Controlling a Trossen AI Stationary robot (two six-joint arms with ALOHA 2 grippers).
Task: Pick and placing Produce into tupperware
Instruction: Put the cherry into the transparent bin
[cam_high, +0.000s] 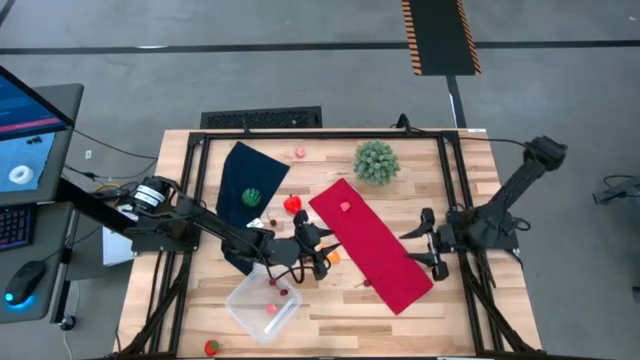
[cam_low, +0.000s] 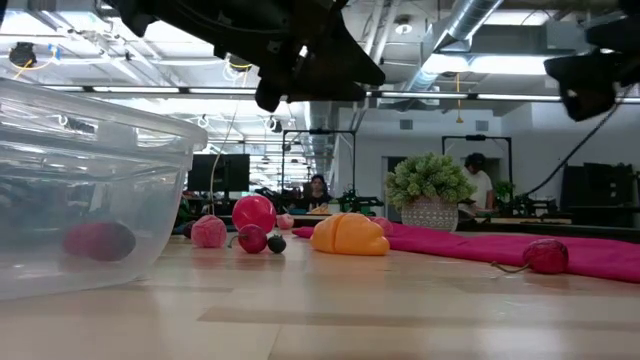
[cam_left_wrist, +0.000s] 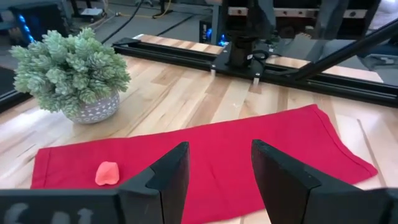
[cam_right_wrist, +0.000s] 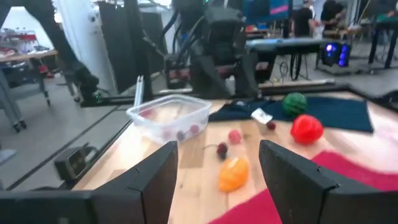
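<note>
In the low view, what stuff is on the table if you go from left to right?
Tupperware → pink berry → red ball-shaped fruit → orange piece → potted green plant → dark red piece lying in front of the red cloth.

A clear tupperware (cam_high: 262, 305) holding pink produce pieces (cam_high: 272, 309) sits near the table's front, an orange piece (cam_low: 349, 235) just beyond.
</note>
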